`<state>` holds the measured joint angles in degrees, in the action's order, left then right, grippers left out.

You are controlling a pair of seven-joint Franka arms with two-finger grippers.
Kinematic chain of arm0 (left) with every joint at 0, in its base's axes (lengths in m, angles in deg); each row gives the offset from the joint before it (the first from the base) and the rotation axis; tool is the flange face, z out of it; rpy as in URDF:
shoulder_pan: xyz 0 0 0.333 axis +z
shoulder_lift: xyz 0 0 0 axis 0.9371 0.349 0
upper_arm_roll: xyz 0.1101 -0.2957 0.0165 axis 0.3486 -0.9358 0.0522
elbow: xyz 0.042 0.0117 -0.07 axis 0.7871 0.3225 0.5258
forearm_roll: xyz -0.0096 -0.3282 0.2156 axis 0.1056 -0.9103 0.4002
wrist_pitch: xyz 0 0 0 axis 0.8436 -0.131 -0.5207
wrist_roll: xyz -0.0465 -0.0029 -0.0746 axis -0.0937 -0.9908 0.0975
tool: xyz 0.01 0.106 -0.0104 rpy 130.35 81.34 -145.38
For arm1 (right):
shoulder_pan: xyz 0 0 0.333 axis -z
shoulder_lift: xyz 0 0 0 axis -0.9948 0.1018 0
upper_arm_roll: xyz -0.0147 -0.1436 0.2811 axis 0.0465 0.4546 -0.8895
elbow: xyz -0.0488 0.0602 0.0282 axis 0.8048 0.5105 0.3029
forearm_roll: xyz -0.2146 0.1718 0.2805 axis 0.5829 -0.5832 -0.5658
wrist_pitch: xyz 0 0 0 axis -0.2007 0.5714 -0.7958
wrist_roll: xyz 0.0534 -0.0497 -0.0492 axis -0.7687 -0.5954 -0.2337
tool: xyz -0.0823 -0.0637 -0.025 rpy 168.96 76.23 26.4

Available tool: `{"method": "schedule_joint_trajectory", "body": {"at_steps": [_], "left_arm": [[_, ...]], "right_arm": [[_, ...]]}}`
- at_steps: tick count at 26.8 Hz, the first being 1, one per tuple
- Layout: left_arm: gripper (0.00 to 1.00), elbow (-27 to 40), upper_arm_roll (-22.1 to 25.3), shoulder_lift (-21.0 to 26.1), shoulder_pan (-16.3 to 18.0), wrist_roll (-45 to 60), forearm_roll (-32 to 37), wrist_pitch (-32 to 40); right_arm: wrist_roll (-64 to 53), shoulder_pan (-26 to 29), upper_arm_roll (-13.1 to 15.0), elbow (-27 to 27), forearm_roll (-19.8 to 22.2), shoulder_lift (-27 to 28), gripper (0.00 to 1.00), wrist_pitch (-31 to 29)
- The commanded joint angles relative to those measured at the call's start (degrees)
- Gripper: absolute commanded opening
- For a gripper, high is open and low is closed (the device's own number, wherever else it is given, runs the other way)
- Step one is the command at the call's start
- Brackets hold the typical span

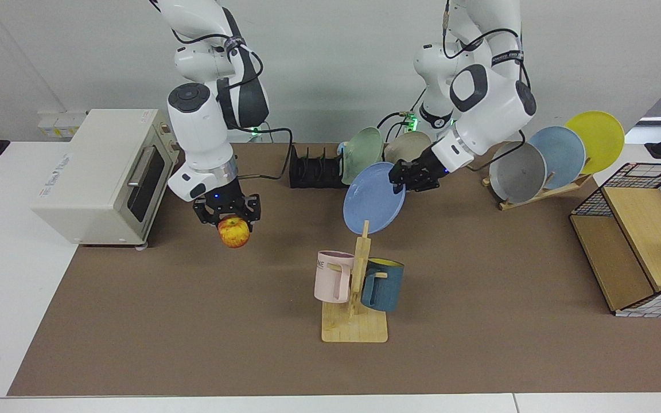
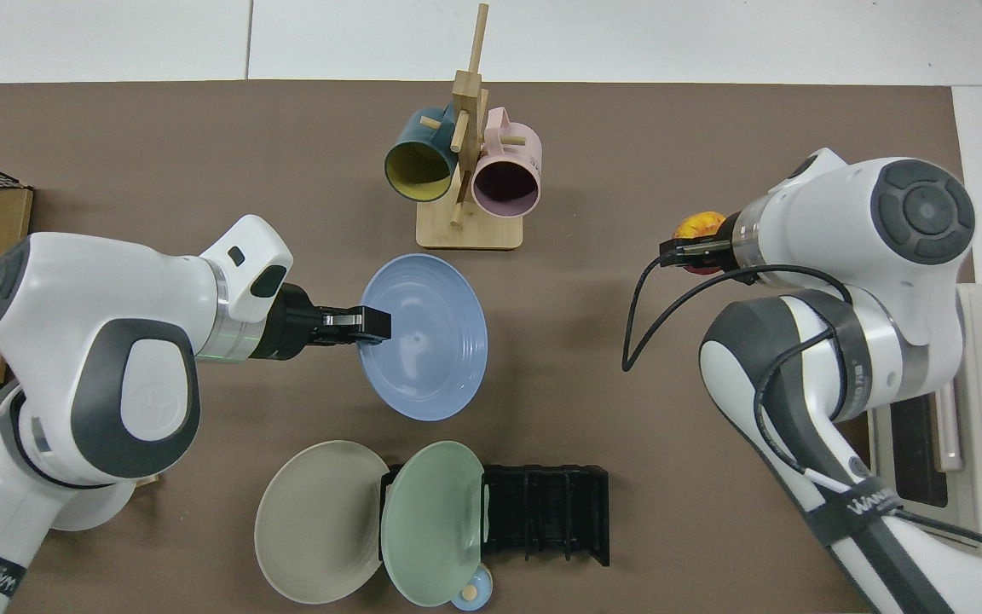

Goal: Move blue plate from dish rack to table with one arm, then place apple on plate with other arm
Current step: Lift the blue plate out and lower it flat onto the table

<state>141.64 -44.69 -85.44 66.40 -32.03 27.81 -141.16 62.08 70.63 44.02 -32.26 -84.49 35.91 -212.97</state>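
My left gripper [image 1: 404, 179] [image 2: 372, 323] is shut on the rim of the blue plate [image 1: 372, 199] [image 2: 430, 336]. The plate hangs tilted in the air over the brown table [image 1: 193, 321], between the black dish rack [image 1: 316, 171] [image 2: 546, 513] and the mug stand. My right gripper [image 1: 228, 213] [image 2: 685, 254] is shut on the red-and-yellow apple [image 1: 234, 232] [image 2: 697, 226], held above the mat in front of the toaster oven. In the top view the right arm hides most of the apple.
A green plate [image 1: 361, 154] and a beige plate [image 1: 408, 146] stand in the dish rack. A wooden mug stand [image 1: 355, 310] holds a pink and a dark blue mug. A toaster oven [image 1: 101, 172], a wooden stand with grey, pale blue and yellow plates [image 1: 554, 158] and a wire-sided box [image 1: 640, 252] surround the mat.
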Motion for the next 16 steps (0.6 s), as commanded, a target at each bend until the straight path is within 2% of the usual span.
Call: {"method": "schedule_joint_trajectory", "body": {"at_steps": [1,6,14,16], "left_arm": [[0.0,-0.11,0.7,6.5,0.45,-7.04,-4.84,-3.02],[0.0,0.42,0.7,8.35,-0.52,-10.65,-6.25,-3.9],[0.0,1.82,-0.53,9.06,-2.81,-10.65,-7.74,-9.44],[0.16,1.82,-1.32,9.06,-3.07,-9.6,-7.74,-9.53]], "right_arm": [[-2.99,2.19,-0.56,-1.57,-0.46,-0.64,0.0,0.32],[-3.07,2.37,-0.56,-3.06,-0.47,-0.81,0.0,0.23],[-2.63,2.54,-0.64,-7.19,-0.55,-2.13,0.0,-1.69],[-2.9,2.54,-0.56,-8.77,-0.55,-2.66,0.0,-3.63]]}}
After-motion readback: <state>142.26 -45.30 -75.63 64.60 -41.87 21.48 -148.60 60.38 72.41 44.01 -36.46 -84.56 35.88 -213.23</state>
